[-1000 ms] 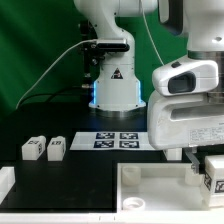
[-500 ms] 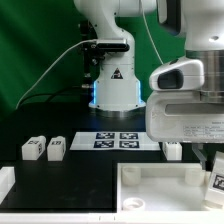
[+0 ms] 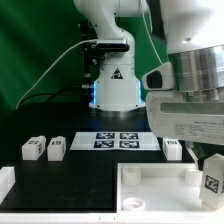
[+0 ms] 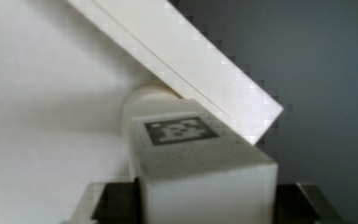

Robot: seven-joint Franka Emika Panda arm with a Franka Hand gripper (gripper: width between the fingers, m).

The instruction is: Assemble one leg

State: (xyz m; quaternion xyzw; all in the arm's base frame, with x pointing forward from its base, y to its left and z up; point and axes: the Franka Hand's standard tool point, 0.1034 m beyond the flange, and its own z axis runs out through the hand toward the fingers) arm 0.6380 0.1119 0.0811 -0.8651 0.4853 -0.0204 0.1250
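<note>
Right up close, the two-finger gripper (image 4: pixel 201 203) is pinching the small white stubby plastic leg (image 4: pixel 194 150), tag showing. It is at the corner of the large white square tray-like panel (image 3: pixel 150 186), on the exterior view's right. Here's the danger: the leg looks slightly tilted, so a push down could catch the rim and jam or twist in the grip. Farther back, spare white posts (image 3: pixel 32 149) and the marker board (image 3: pixel 120 139) sit close together.

**Board and panel share a dark tabletop**

From my remote station I see the marker board (image 3: pixel 120 139) lying flat on the black table (image 3: pixel 85 180), a green backdrop (image 3: pixel 40 50) behind it. Nearer the camera sits the large white panel (image 3: pixel 165 200); in the wrist view its raised edge (image 4: pixel 194 70) runs diagonally.
</note>
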